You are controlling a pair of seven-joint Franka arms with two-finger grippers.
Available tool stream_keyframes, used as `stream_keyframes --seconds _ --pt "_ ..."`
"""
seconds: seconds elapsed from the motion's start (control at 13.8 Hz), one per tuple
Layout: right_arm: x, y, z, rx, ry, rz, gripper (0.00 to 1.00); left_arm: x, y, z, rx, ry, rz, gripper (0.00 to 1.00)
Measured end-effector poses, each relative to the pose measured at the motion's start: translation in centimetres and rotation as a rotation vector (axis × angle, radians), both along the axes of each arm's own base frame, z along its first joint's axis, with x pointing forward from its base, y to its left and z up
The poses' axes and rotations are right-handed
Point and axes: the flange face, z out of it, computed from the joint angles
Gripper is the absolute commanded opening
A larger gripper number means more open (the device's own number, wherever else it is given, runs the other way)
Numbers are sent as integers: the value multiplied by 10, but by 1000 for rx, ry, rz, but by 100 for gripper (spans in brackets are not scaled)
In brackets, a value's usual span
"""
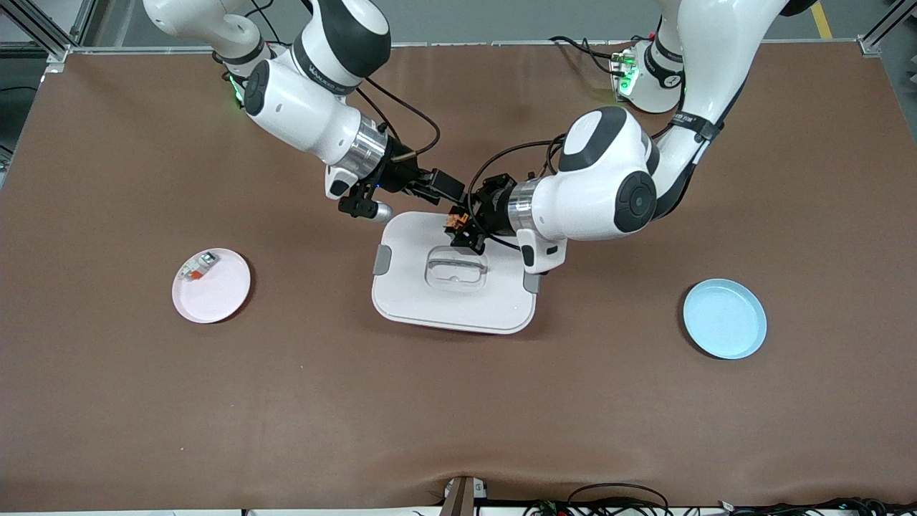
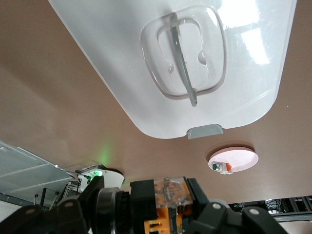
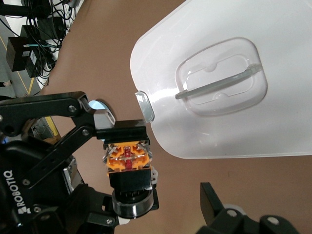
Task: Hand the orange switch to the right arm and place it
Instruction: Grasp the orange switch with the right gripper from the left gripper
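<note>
While the left hand [image 1: 462,223] clamps the orange switch [image 1: 456,218] over the white lid [image 1: 454,304] (mid-counter), the right hand [image 1: 450,188] gapes beside it.

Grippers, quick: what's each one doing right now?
Left gripper: shut on the orange switch, over the white lid.
Right gripper: open, holding nothing, beside the switch.

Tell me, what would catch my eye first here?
Two white arms meet over a white rectangular container lid at the table's middle. The left gripper is shut on a tiny black-and-orange switch, offering it to the open right gripper beside it. A pink round plate holding a small white-and-red part sits toward the right arm's end, a pale blue plate toward the left arm's.
</note>
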Motion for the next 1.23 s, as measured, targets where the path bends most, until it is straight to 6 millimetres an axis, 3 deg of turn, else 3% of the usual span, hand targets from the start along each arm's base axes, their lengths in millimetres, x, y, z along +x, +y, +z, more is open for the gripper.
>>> stream_keyframes --seconds 0.58,1.08,1.16,1.23 --pt "4 4 -9 -3 11 -5 100 -4 -6 2 -3 -3 -9 0" --pt "6 5 -3 6 1 -5 10 -5 -8 2 -4 -5 -9 0" --pt "6 5 -3 5 -5 2 0 -5 -8 2 -4 -5 -9 0" --pt "6 5 -3 5 -7 4 0 -5 -8 2 -4 -5 -9 0"
